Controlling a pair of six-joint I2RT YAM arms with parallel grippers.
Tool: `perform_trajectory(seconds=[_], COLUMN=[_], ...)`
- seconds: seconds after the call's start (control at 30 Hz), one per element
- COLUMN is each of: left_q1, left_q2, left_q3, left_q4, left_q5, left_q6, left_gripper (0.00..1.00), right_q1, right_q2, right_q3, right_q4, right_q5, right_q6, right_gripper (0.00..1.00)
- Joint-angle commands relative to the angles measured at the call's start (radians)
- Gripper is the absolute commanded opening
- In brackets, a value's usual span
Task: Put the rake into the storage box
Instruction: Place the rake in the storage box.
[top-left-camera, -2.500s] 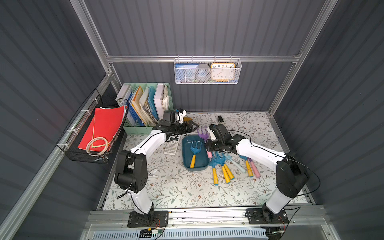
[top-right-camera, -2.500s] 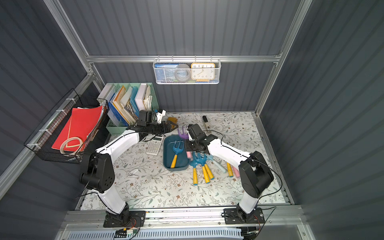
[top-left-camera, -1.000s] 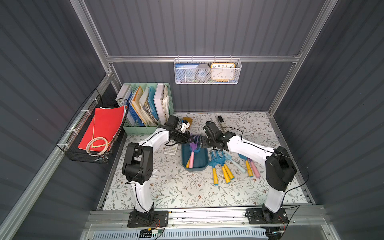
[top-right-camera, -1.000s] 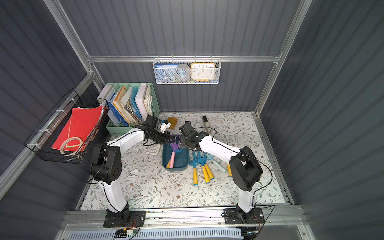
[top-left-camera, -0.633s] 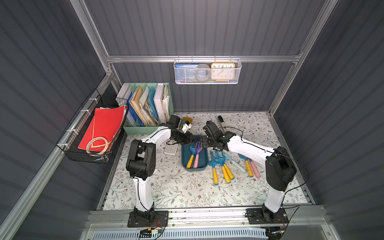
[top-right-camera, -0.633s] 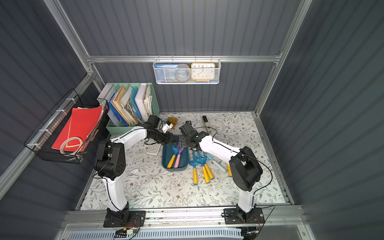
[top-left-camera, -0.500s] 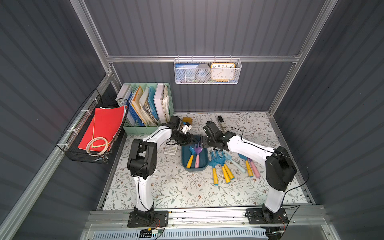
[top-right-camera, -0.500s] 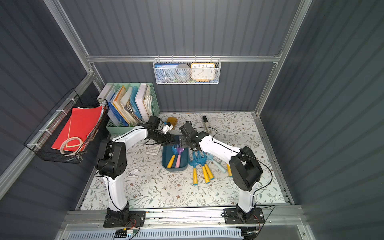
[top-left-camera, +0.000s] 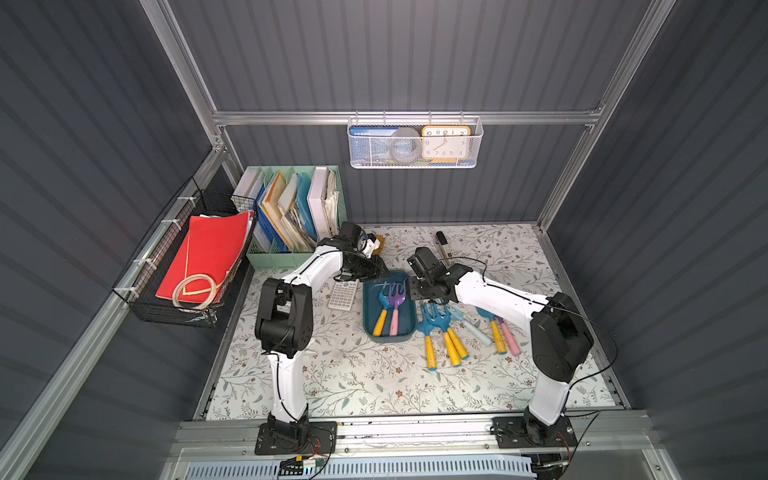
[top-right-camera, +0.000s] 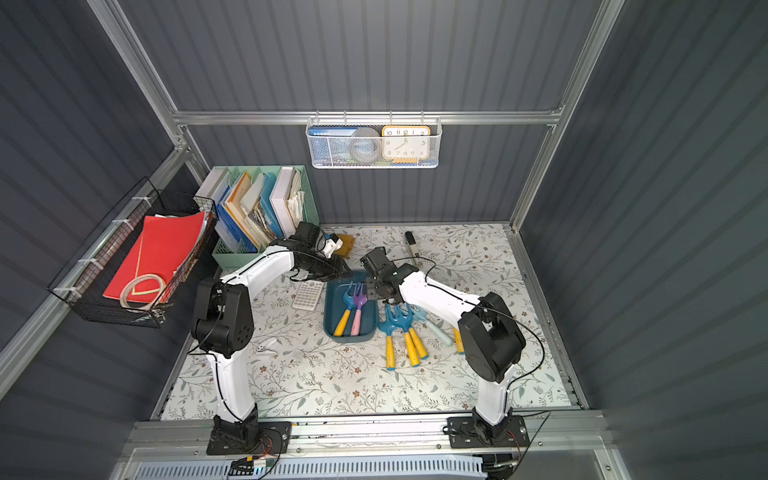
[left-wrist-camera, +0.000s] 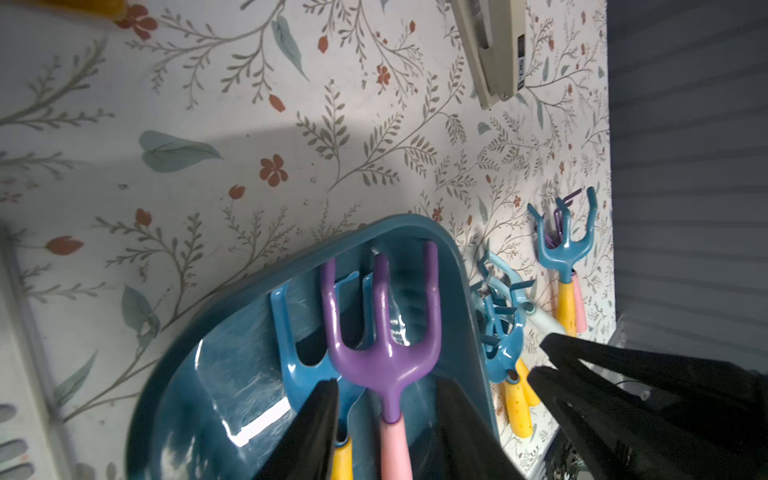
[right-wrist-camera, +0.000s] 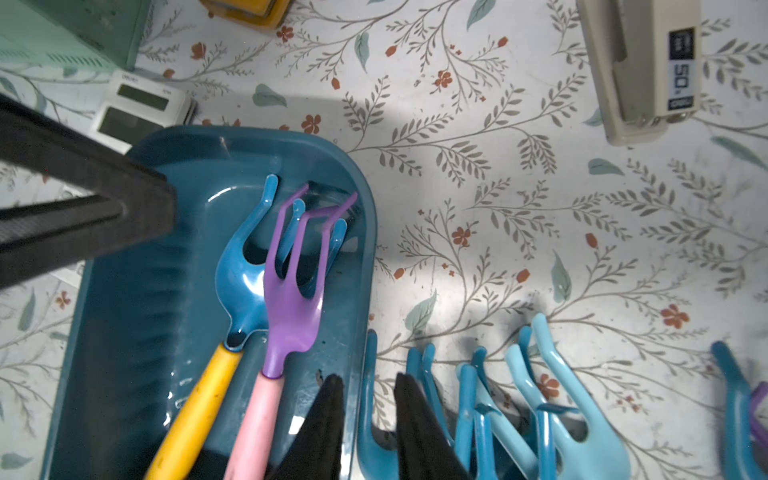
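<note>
The storage box (top-left-camera: 390, 337) is a teal-blue tub in the middle of the mat, seen in both top views (top-right-camera: 350, 336). Inside lie a purple rake with a pink handle (top-left-camera: 398, 291) (left-wrist-camera: 382, 345) (right-wrist-camera: 291, 307) and a blue rake with a yellow handle (top-left-camera: 384, 293) (right-wrist-camera: 241, 282). My left gripper (left-wrist-camera: 388, 384) (top-left-camera: 376, 268) hangs open over the box's far end. Its fingers stand on either side of the purple rake's neck without touching it. My right gripper (right-wrist-camera: 368, 380) (top-left-camera: 417, 291) straddles the box's right wall with a narrow gap, one finger inside and one outside.
Several more rakes (top-left-camera: 440, 332) lie on the mat right of the box, two others (top-left-camera: 500, 332) further right. A calculator (top-left-camera: 343, 294) lies left of the box and a stapler (top-left-camera: 441, 245) behind it. A mint file organiser (top-left-camera: 295, 208) stands at the back left.
The left gripper came down over the box and is closing; the purple rake now lies in the box beside the blue one. The right jaws have widened slightly round the box wall.
</note>
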Motion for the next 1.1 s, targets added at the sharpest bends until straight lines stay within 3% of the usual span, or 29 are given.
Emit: perform_trajectory(seconds=[0.0,0.2,0.4,0.73,0.87,0.97,1.07], left_q1=[-0.016,-0.056,-0.078,-0.078,-0.079,-0.079,-0.079], left_q2=[0.051,0.095,0.18,0.243,0.206,0.146,0.072], left_q3=[0.052,0.065,0.124,0.17,0.17,0.165,0.139], left_q4=[-0.098,-0.17,-0.218,-0.245,-0.236,-0.199,-0.128], left_q5=[0.125,0.15,0.121,-0.132,-0.141,-0.133,-0.112], left_q6=[0.075,0.16,0.17,0.068,0.063,0.053,0.027], left_gripper=[0.43,0.39,0.38,0.39,0.38,0.46,0.61], right_q1=[-0.017,-0.039,-0.043,-0.043,-0.043,-0.043,-0.045], right_q2=[-0.009,-0.009,-0.01,-0.021,-0.034,-0.054,-0.099], right_q3=[-0.007,-0.007,-0.012,-0.047,-0.067,-0.098,-0.164], right_q4=[-0.021,-0.034,-0.034,-0.024,-0.027,-0.064,-0.094], right_q5=[0.038,0.032,0.026,0.021,0.028,0.049,0.08], right_q6=[0.008,0.024,0.025,0.047,0.05,0.052,0.048], right_gripper=[0.25,0.25,0.26,0.26,0.27,0.29,0.29])
